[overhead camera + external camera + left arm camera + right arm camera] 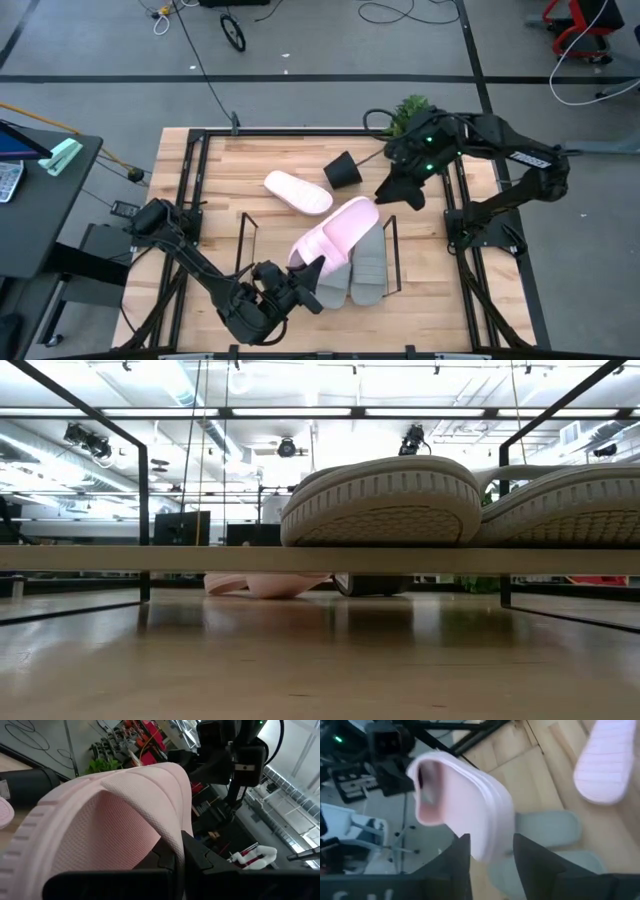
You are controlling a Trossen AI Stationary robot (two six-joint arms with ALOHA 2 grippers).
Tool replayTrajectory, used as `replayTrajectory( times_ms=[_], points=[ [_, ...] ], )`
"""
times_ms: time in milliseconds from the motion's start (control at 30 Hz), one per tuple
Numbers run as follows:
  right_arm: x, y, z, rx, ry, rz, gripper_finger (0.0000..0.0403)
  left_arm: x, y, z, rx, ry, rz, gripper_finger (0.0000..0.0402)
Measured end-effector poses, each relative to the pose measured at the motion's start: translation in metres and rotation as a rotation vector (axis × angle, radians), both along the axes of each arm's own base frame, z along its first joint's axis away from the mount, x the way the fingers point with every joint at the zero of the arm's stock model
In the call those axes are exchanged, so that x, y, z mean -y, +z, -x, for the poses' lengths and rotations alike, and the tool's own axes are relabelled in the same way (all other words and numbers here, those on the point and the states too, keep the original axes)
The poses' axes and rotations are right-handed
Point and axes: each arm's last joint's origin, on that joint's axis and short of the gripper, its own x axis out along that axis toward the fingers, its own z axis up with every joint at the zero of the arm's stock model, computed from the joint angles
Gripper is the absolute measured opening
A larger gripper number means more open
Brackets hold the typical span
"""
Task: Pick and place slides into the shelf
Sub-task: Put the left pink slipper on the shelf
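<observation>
the surface (200, 170) is pale wood planking, framed by black metal rails (190, 180). on it stands the shelf (245, 240), a low black wire frame, with two grey slides (368, 262) lying side by side inside it. a pale pink slide (298, 192) lies sole-up on the bare wood beyond the shelf, and just beside it a small black plant pot (342, 171) lies tipped over.

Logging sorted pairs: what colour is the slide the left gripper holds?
Pale pink foam slide, held by the left gripper; clearest in the high view.
</observation>
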Motion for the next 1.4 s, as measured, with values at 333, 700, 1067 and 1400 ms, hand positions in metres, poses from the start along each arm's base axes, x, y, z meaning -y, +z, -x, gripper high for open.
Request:
replayTrajectory(
  times_ms=[333,700,1067,1400],
  points=[
    [-0.001,-0.011,-0.020,-0.034,0.005,-0.005,0.0180,-0.002,0.000,-0.002,-0.002,0.007,-0.001,0.0010],
    [0.002,-0.016,-0.032,-0.021,0.011,0.020,0.0140,-0.005,0.000,-0.004,-0.002,0.021,0.000,0.0010],
    [0.013,-0.019,-0.030,-0.018,0.054,0.071,0.0153,-0.007,0.000,-0.005,0.000,0.012,-0.002,0.0010],
    [0.013,-0.018,-0.030,0.002,0.069,0.091,0.0153,-0.011,0.000,-0.008,-0.003,0.027,-0.003,0.0010]
  ],
)
